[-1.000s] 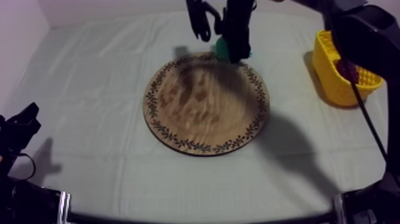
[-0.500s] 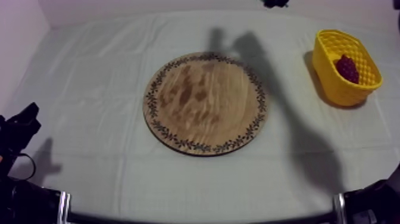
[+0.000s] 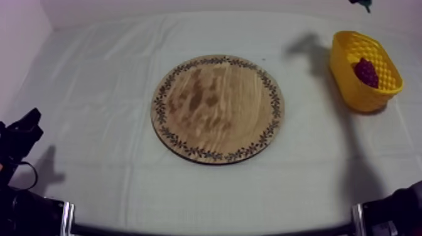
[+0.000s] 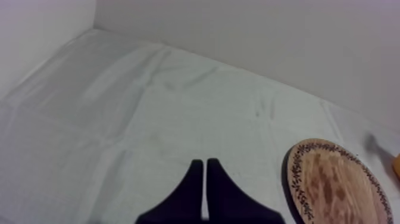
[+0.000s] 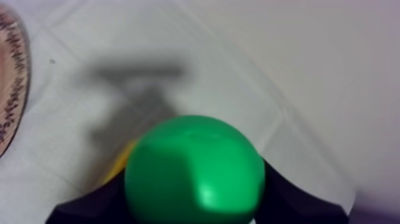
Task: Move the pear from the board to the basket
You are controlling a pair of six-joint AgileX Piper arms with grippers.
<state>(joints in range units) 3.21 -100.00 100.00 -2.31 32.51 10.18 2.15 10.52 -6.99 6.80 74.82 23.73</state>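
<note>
While right pincer (image 5: 194, 205) clasps pear (image 5: 194, 164), left pincer (image 4: 205, 168) rests closed.

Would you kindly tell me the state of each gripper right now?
Left gripper: jaws shut, holding nothing.
Right gripper: jaws shut on the pear.

The right tool (image 5: 193, 205) grips the green pear (image 5: 194, 170) above the cloth (image 5: 53, 161), near the basket.

Table (image 3: 94, 94) under grey-white cloth, round wooden board (image 3: 217, 108) at centre, yellow basket (image 3: 348, 85) near right edge
</note>
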